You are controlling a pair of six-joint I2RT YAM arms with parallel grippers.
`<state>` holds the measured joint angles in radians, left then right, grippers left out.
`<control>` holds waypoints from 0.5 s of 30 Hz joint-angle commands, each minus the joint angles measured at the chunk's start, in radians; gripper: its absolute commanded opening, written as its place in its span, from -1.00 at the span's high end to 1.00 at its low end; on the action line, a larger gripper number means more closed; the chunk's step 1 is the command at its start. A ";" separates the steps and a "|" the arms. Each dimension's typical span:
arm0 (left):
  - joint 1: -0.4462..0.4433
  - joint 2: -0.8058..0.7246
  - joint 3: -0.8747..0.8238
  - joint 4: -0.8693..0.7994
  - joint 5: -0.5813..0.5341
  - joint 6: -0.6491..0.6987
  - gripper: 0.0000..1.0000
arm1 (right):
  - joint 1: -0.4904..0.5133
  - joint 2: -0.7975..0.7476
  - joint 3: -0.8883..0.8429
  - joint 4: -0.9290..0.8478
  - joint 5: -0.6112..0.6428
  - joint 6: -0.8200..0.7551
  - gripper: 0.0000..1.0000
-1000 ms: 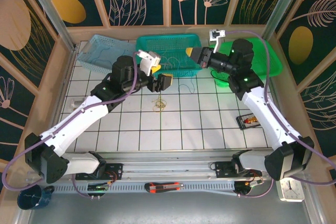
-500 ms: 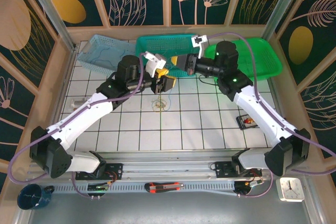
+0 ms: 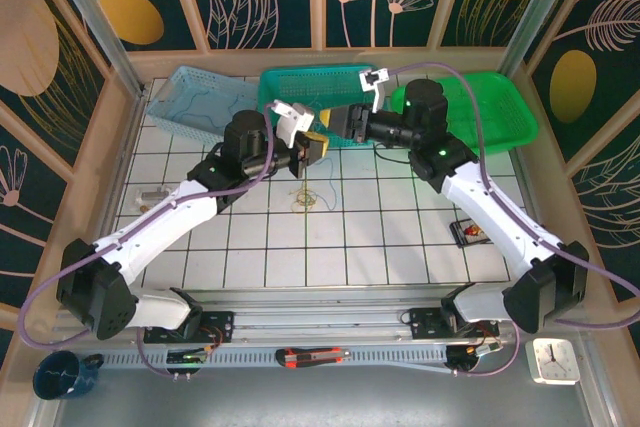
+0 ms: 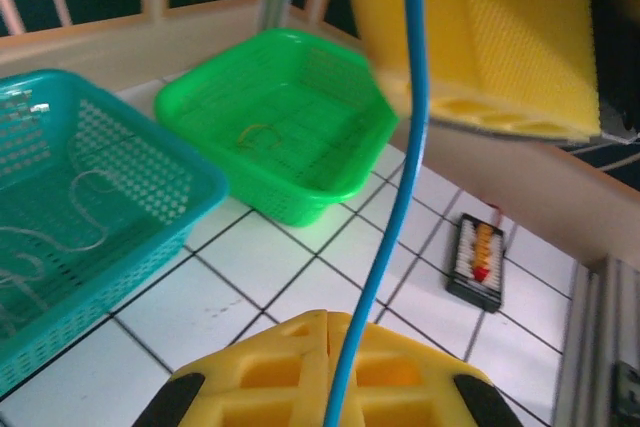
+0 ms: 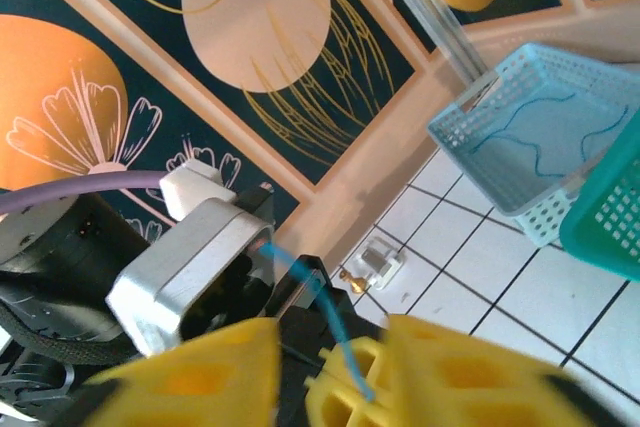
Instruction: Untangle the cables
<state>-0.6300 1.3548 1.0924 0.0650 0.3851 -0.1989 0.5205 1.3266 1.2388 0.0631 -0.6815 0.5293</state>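
While apparently pulling one strand free, seen from above: left gripper (image 3: pixel 312 150) and right gripper (image 3: pixel 343 123) tip to tip, cables (image 3: pixel 304 197) lying beneath, apart. From the left wrist, jaws clamped on a blue cable (image 4: pixel 392 197) rising between them; from the right wrist, narrow gap around it, grip unclear. Next, probably: pinch, then draw apart slowly.

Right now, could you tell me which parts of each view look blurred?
Left wrist: the near left fingers are soft, the blue cable and green basket crisper. Right wrist: the right fingers are smeared, the wall sharp. Top external: evenly lit, sharp throughout.
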 commanded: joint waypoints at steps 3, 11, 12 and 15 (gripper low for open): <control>0.133 -0.022 -0.016 0.103 -0.135 -0.122 1.00 | -0.075 -0.089 -0.058 0.115 0.046 0.049 -0.27; 0.316 0.114 0.196 0.032 -0.301 -0.029 1.00 | -0.091 -0.177 -0.197 0.124 0.105 0.063 -0.34; 0.341 0.146 0.234 0.021 -0.318 -0.015 1.00 | -0.091 -0.186 -0.218 0.124 0.111 0.063 -0.34; 0.417 0.241 0.346 -0.003 -0.342 0.012 1.00 | -0.085 -0.208 -0.273 0.118 0.128 0.060 -0.35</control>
<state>-0.2684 1.5356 1.3617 0.0895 0.1131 -0.2359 0.4271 1.1416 1.0061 0.1585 -0.5884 0.5842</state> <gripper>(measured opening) 0.049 0.671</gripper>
